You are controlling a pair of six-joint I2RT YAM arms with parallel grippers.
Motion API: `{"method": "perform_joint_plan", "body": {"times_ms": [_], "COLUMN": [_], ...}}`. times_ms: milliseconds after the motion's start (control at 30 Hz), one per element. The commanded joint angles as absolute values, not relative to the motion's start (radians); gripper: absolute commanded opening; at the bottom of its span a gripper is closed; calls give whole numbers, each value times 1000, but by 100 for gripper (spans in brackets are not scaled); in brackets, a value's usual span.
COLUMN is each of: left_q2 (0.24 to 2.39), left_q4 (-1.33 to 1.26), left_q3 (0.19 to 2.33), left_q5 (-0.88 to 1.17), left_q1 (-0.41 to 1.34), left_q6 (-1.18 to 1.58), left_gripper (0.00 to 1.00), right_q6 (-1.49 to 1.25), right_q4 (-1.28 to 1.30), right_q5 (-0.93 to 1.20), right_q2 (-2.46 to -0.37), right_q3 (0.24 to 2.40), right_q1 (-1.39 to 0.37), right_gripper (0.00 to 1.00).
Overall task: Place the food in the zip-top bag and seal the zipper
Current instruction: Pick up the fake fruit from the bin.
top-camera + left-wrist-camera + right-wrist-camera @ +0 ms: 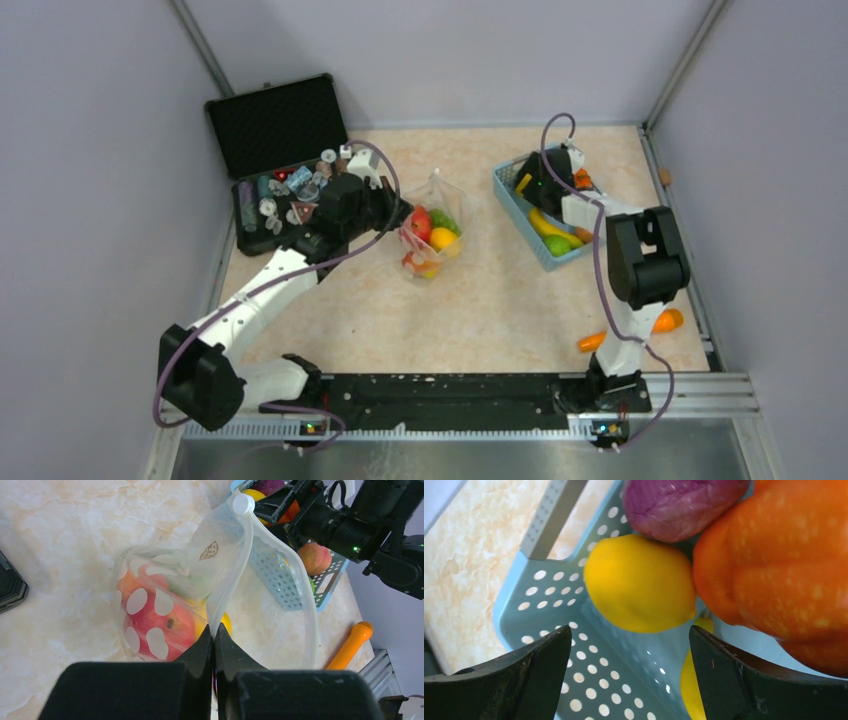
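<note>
One zip-top bag (432, 238) stood mid-table with its mouth open. The top view showed several pieces inside: red, orange and green. Only the left wrist view showed the left gripper (215, 636) pinched tight on the bag's rim, at the white zipper (241, 560). The right gripper (630, 639) hung spread and empty in the one blue basket (574, 650), far right. Its own view showed one lemon (639, 582), one purple piece (679, 502) and one orange pepper (784, 570). One black case (280, 130) sat far left.

The left arm extends far and rightward; the left gripper (397, 214) is clamped on the zip-top bag (220, 560). The right arm reaches far; the right gripper (630, 636) has its jaws spread wide.
</note>
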State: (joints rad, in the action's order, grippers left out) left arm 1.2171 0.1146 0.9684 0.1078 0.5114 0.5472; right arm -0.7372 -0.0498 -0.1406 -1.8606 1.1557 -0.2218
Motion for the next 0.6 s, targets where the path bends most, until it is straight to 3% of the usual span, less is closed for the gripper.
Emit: {"method": "perform_joint_plan", "body": {"times_ms": [0, 267, 567], "left_q2": [1173, 1178, 1178], "left_q4": [89, 84, 91], "left_q3": [971, 972, 981], "left_q5": [104, 116, 123], "left_q1": [508, 507, 507], "left_q6": [544, 550, 551], "left_gripper": [0, 0, 0], "right_q6": [-808, -840, -845], "right_q4": [-75, -293, -272], "right_q5": [-226, -462, -476], "right_q2": [-1870, -1847, -2014], "right_q3": [1168, 1039, 1171], "right_q1": [-230, -280, -283], "right_gripper": [86, 87, 89]}}
